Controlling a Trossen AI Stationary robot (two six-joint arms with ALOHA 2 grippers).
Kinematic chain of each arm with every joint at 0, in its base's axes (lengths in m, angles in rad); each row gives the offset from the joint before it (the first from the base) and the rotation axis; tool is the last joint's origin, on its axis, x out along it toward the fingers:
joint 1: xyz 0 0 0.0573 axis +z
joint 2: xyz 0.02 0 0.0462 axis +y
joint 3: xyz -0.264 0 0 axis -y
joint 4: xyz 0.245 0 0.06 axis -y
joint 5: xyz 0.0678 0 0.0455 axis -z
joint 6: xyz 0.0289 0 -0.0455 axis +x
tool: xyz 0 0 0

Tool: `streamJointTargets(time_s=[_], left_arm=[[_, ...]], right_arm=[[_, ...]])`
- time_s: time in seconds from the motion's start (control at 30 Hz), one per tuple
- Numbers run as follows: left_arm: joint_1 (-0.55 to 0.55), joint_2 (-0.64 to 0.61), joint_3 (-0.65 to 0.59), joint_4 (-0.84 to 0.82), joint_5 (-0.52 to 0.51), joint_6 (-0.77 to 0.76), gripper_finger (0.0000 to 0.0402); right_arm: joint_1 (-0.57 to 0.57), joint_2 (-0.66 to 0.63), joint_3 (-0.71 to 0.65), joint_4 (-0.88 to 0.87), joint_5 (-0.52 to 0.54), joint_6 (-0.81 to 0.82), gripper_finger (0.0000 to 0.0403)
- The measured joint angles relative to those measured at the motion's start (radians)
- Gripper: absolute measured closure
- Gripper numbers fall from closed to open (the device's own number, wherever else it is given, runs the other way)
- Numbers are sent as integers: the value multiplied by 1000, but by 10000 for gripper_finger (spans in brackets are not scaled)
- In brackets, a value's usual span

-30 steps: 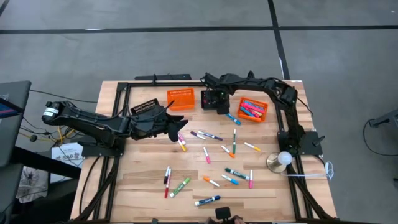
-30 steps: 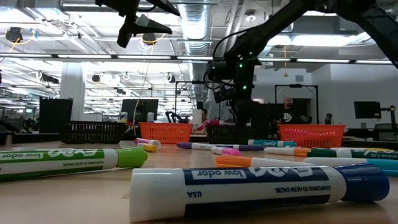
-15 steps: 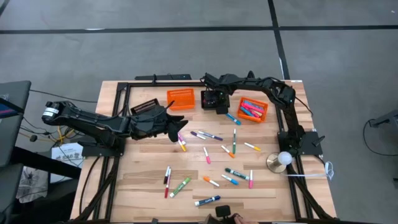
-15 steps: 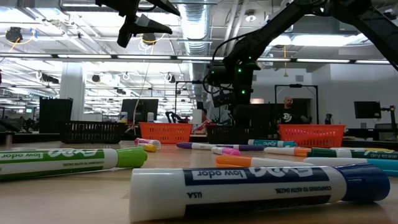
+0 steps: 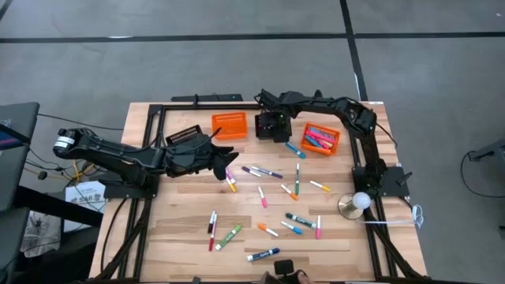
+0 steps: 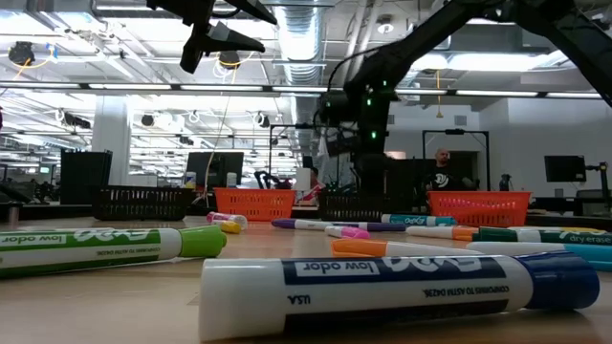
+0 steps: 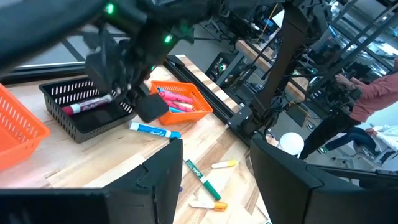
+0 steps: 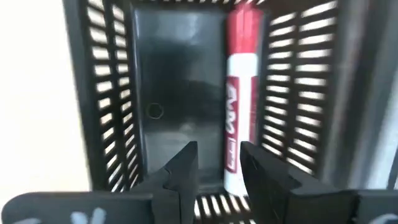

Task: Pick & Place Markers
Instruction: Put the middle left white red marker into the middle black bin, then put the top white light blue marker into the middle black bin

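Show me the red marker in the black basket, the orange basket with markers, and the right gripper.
red marker point(image 8: 239, 118), right wrist view, label on barrel.
orange basket point(image 5: 335, 142), high view, right rim.
right gripper point(image 8: 219, 163), right wrist view, between fingertips.

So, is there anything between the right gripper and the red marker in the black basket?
Nothing visible. The right gripper hangs directly over the black basket, fingers apart, and the red marker lies uncovered on the basket floor along one wall.

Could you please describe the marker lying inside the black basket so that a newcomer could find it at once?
Find the black mesh basket at the table's far edge, between two orange baskets, under the right tool. Inside lies the red marker, white-barrelled, alone there.
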Motion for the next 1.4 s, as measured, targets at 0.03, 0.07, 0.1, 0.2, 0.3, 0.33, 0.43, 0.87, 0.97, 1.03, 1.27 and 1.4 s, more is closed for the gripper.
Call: streamJointTargets(time_s=[0.03,0.07,0.1,0.2,0.3,0.33,0.43,0.87,0.97,1.03,1.27,1.4], left_arm=[[0,0,0,0,0,0,215],[0,0,0,0,0,0,215],[0,0,0,0,0,0,215],[0,0,0,-1,0,0,215],[0,0,0,-8,0,0,215],[0,0,0,-8,0,1,215],[0,0,0,-8,0,3,215],[0,0,0,-8,38,53,215],[0,0,0,-8,38,53,215],[0,0,0,-8,38,53,215],[0,0,0,-8,38,53,215],[0,0,0,-8,38,53,215]], right_arm=[[0,-9,18,-22,0,9,291],[1,-19,39,-49,-2,22,292],[2,-31,59,-80,-6,41,293],[0,-82,105,-158,-91,91,295],[-5,-173,101,-183,-295,142,295],[-5,-208,93,-181,-370,163,295],[-3,-314,52,-183,-561,206,295],[145,-780,-356,-134,-647,362,296],[191,-871,-441,-82,-645,454,296],[222,-921,-490,-41,-622,511,296],[321,-975,-590,45,-312,632,296],[318,-903,-601,109,-147,691,295]])
